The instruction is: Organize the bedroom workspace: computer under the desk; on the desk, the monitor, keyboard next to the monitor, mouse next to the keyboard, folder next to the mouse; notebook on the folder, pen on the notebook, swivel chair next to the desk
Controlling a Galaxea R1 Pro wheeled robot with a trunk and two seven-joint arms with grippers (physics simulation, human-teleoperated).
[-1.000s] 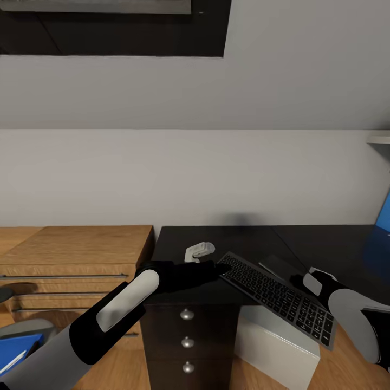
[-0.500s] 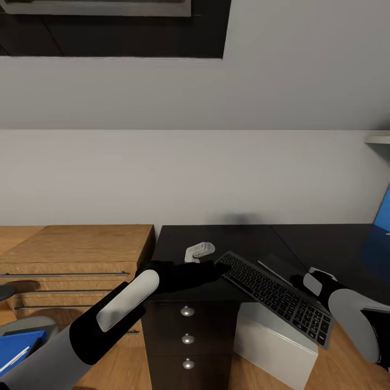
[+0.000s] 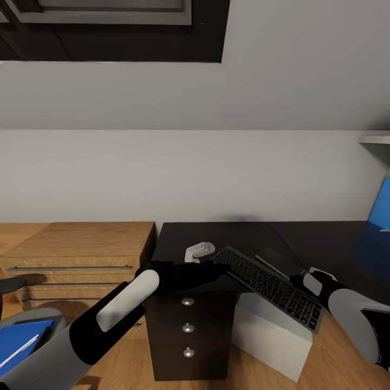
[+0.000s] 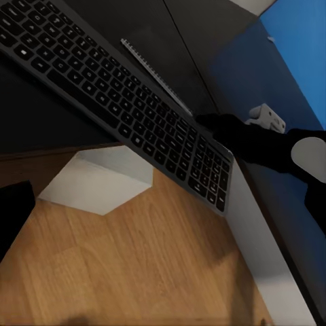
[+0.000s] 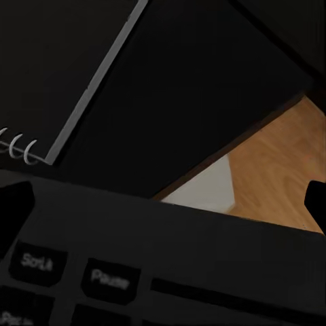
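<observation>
Now the keyboard (image 3: 268, 285) sits where it did on the tabletop (image 3: 216, 238) a second ago, its near end overhanging the computer (image 3: 271, 338). Neither end effector holds it, left (image 3: 214, 269) or right (image 3: 297, 281); the fingers of both are open.

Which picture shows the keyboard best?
The left wrist view: the keyboard stretches across it with nearly all key rows sharp, one end jutting past the desk edge. The head view shows it whole but smaller, slanted. The right wrist view shows just a few dark, blurry keys.
</observation>
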